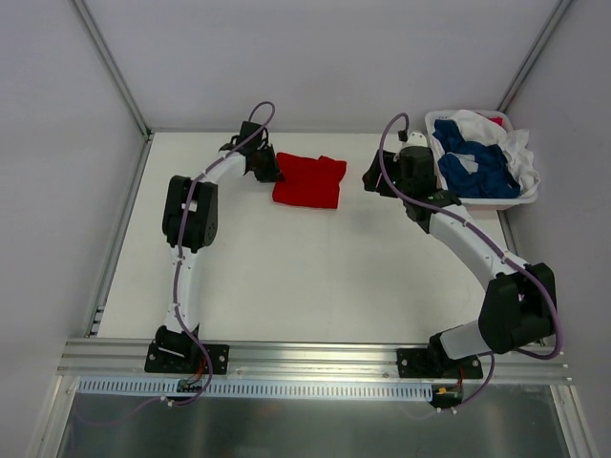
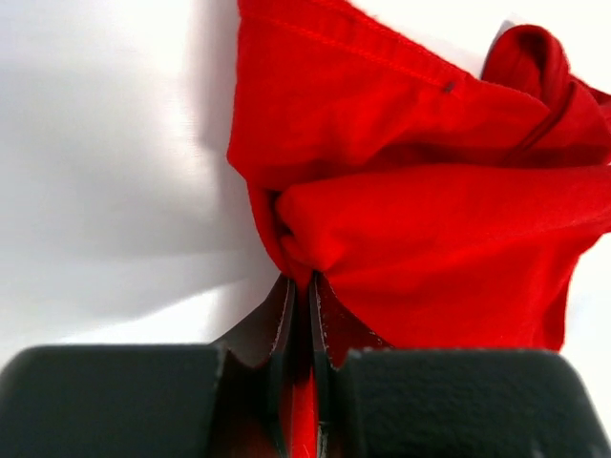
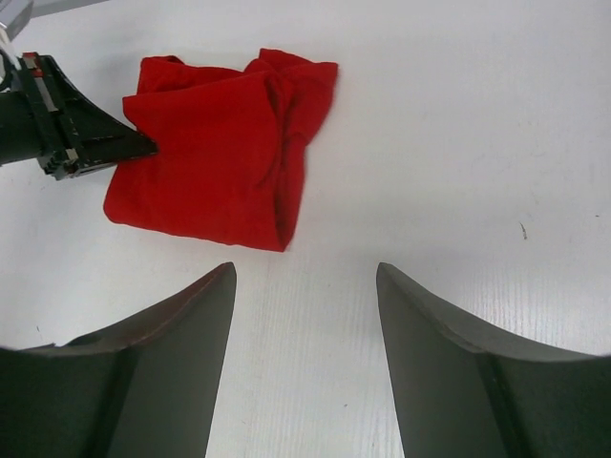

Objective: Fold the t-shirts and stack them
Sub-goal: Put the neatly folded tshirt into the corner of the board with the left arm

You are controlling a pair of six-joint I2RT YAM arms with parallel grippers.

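A bright red t-shirt (image 1: 307, 180) lies folded into a small bundle at the far middle of the table. My left gripper (image 1: 275, 176) is at its left edge, shut on a pinch of the red cloth (image 2: 382, 219); the fold bunches between the jaws (image 2: 304, 281). The right wrist view shows the same red t-shirt (image 3: 215, 172) with the left gripper (image 3: 143, 145) at its side. My right gripper (image 3: 305, 272) hovers open just right of the shirt, nothing between its fingers. Dark blue (image 1: 474, 167) and white (image 1: 516, 153) t-shirts lie heaped in the basket.
A white plastic basket (image 1: 487, 202) stands at the far right corner, beside the right arm's wrist (image 1: 410, 167). Metal frame rails run along the table's left (image 1: 119, 234) and near (image 1: 315, 358) edges.
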